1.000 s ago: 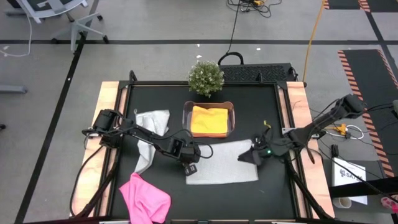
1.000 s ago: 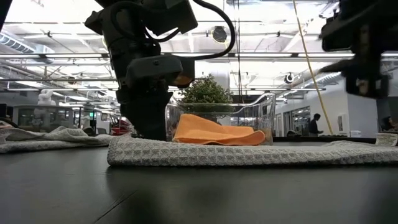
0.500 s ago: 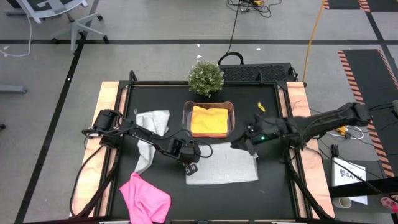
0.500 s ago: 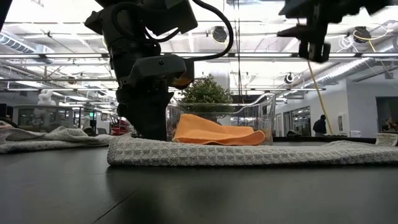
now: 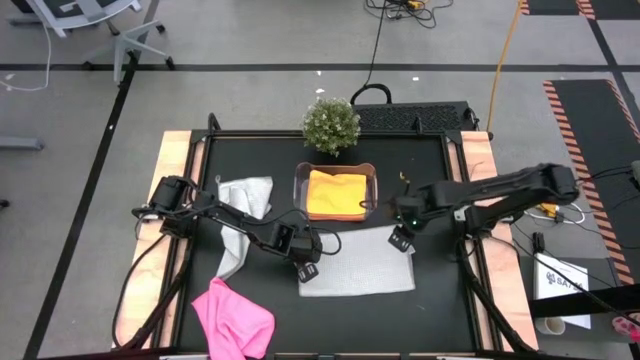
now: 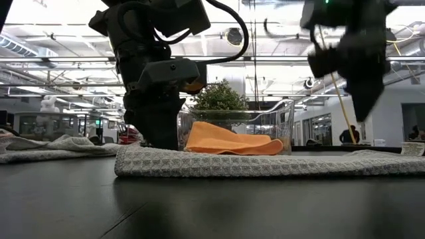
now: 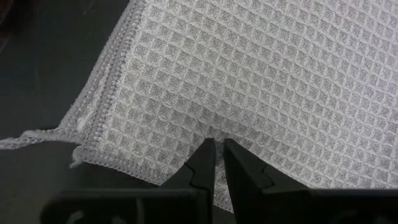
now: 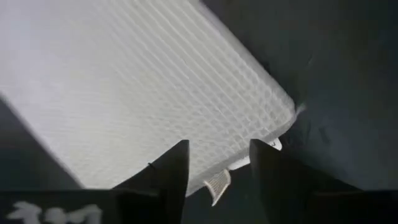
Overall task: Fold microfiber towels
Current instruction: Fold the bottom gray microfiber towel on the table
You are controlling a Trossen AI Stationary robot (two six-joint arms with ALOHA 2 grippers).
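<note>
A light grey waffle towel (image 5: 356,264) lies flat in the middle of the black table. My left gripper (image 5: 306,270) points down at the towel's left edge and is shut just above it. My right gripper (image 5: 402,239) hangs open above the towel's far right corner (image 8: 273,118), clear of the cloth in the low view (image 6: 362,99). A second grey towel (image 5: 241,214) lies rumpled at the left. A pink towel (image 5: 232,318) lies at the near left. An orange-yellow towel (image 5: 336,193) lies folded in a clear tub. My left gripper's two shut fingers hover over the grey towel a little in from the left edge, close to a stitched corner (image 7: 93,134). The fingers come from above, slanting down. The cloth under the fingertips (image 7: 214,132) lies flat on the table.
The clear tub (image 5: 372,180) stands just beyond the grey towel, and a small potted plant (image 5: 331,123) stands behind it at the far edge. Wooden rails (image 5: 478,180) run along the table's left and right sides. Bare black table shows near the front edge (image 5: 400,320).
My right gripper has swung in from the table's right side toward the grey towel's far right corner. It has come down and tipped from nearly level to pointing down. The grey towel has kept its place.
</note>
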